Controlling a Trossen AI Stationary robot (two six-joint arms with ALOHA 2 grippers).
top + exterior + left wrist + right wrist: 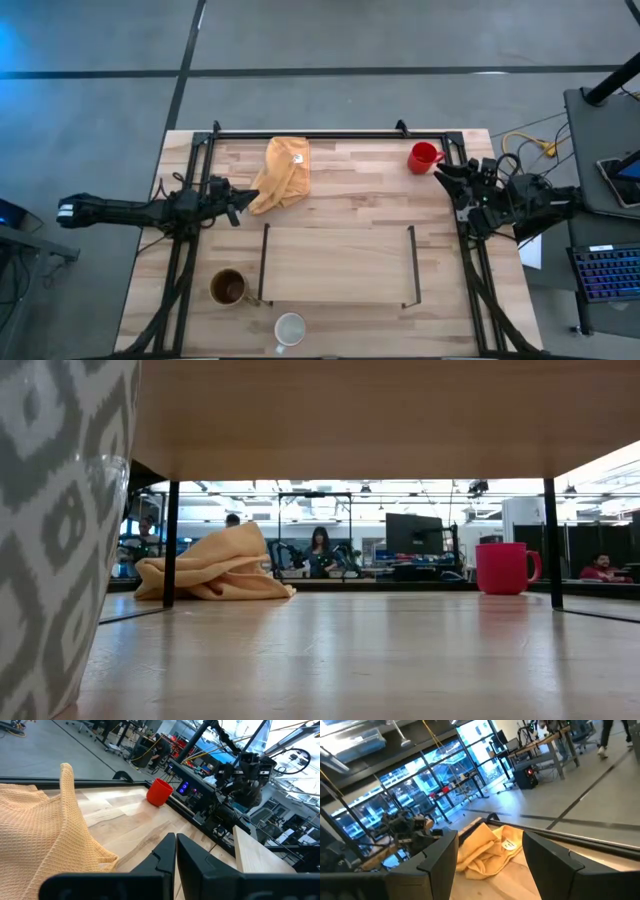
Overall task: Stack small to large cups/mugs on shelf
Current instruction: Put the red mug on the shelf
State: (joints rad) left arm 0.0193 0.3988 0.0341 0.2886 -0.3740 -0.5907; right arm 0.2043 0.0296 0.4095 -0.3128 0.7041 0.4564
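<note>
From above, the shelf sits mid-table with nothing on it. The red mug stands at the far right corner, the brown-gold mug near left of the shelf, the white mug at the near edge. The left gripper waits beside the yellow cloth; the right gripper hangs just by the red mug.

At table height, the red mug stands upright, the cloth far left.

Left wrist: fingers pressed together.

Right wrist: fingers spread apart, holding nothing.
</note>
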